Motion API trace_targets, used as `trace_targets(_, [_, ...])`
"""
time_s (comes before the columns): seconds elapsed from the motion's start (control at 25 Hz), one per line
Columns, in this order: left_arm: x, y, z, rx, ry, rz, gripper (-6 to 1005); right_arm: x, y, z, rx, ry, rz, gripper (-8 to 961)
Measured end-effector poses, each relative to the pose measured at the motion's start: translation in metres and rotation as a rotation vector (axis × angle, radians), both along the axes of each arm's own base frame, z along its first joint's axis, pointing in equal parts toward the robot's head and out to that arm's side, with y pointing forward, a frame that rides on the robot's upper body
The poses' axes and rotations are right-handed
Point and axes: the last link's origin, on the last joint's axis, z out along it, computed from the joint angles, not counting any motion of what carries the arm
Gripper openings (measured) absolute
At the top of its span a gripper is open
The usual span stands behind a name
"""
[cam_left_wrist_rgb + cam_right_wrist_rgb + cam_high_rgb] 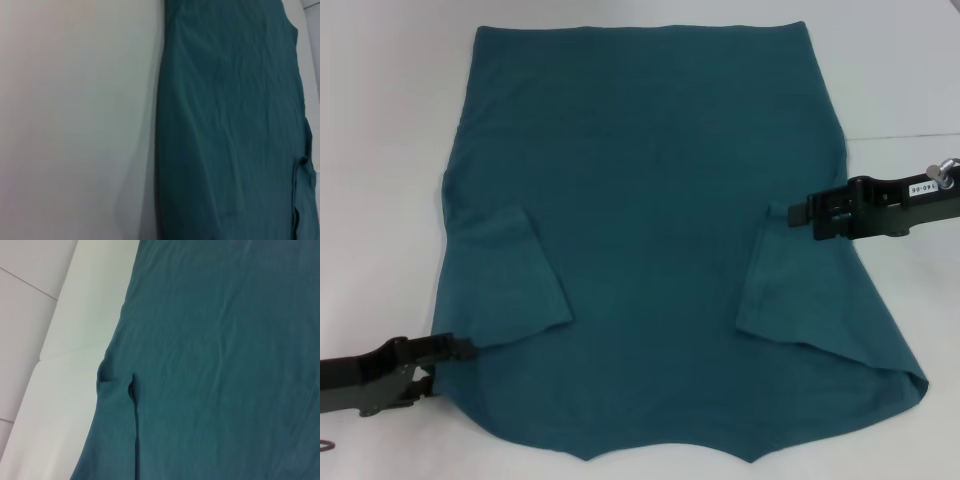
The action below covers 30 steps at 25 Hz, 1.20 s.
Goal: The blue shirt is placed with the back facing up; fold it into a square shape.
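The blue shirt (pixel 650 200) lies flat on the white table (pixel 380 150), plain side up, no lettering showing. Both short sleeves are folded inward onto the body: the left sleeve (pixel 510 280) and the right sleeve (pixel 760 280). My left gripper (pixel 468 347) is low at the shirt's left edge, its tip at the left sleeve's near corner. My right gripper (pixel 790 215) is at the far end of the right sleeve's fold, part open above the cloth. The right wrist view shows a pucker (pixel 103 376) there. The left wrist view shows the shirt's (pixel 230 125) side edge.
Bare white table (pixel 75 125) runs along the shirt's left side, and less of it (pixel 65 390) along the right. The shirt's near edge hangs close to the table's front.
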Motion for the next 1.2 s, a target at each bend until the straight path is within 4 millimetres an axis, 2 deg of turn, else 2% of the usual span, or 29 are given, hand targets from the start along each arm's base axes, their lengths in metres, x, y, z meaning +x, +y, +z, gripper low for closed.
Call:
trace_targets(0.72, [0.004,0.004,-0.001,-0.012,-0.003,-0.01,641,0.004,-0.002,0.0,0.003,0.003,-0.01,578])
trace_targets(1.12, [0.004,0.003,0.0,-0.013,0.01,-0.036,395,0.008,-0.004,0.001,0.004,-0.011,0.001,578])
trace_targets(1.2, [0.004,0.003,0.0,-0.012,0.014,-0.044,315,0.011,-0.004,0.002,0.013,-0.015,-0.006,578])
